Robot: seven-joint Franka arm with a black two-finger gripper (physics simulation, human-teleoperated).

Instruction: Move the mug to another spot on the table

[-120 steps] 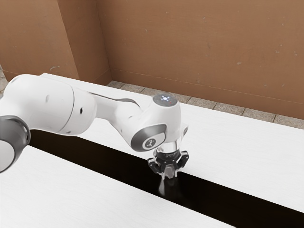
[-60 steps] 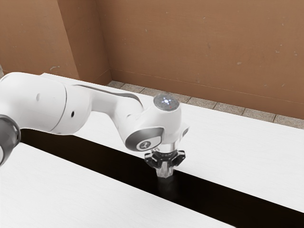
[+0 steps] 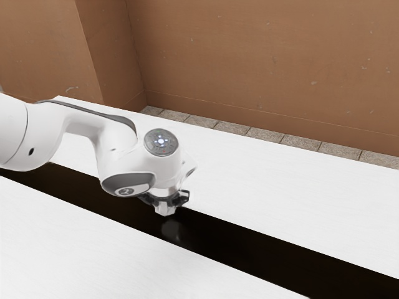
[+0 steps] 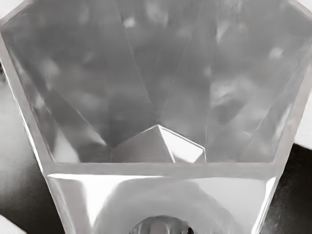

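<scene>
As we scan the exterior view from its left, arm (image 3: 68,128): white, reaching in from 9 o'clock over the table (image 3: 299,180).
Gripper (image 3: 166,207): black fingers pinching the mug (image 3: 165,210) from two sides, as we judge it. In the last second it has travelled toward 10 o'clock along the dark strip (image 3: 262,249).
Mug: pale and faceted, hanging at the gripper's 6 o'clock, just above the strip. In the wrist view its angular walls (image 4: 156,97) sit close under the hand.
Table, toward 3 o'clock: plain white.
Meaning: we judge the mug has left its old spot, and setting it down remains.
</scene>
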